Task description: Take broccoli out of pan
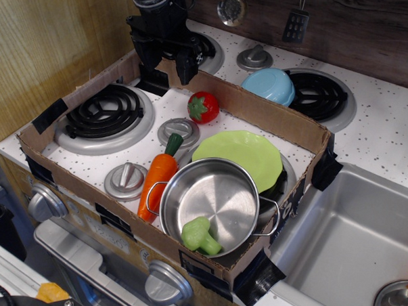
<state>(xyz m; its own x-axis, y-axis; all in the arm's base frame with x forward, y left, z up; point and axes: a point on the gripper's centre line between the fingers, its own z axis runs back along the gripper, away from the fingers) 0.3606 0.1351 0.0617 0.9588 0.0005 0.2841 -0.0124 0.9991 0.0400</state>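
Observation:
The broccoli point(200, 235), a small light-green floret, lies inside the pan point(212, 194) against its near wall. The pan is a shiny steel pot with two wire loop handles, at the front right of the cardboard-walled stove area. My gripper point(169, 58) is black and hangs at the back of the scene, over the cardboard's rear wall, far from the pan. Its fingers point down with a gap between them and hold nothing.
A lime-green plate point(241, 151) lies behind the pan. An orange carrot point(157, 181) lies left of the pan. A red tomato point(203, 107) sits near the back wall. A light-blue bowl point(269, 85) rests outside the box. The cardboard wall point(260, 111) surrounds the area; a sink point(352, 241) is at the right.

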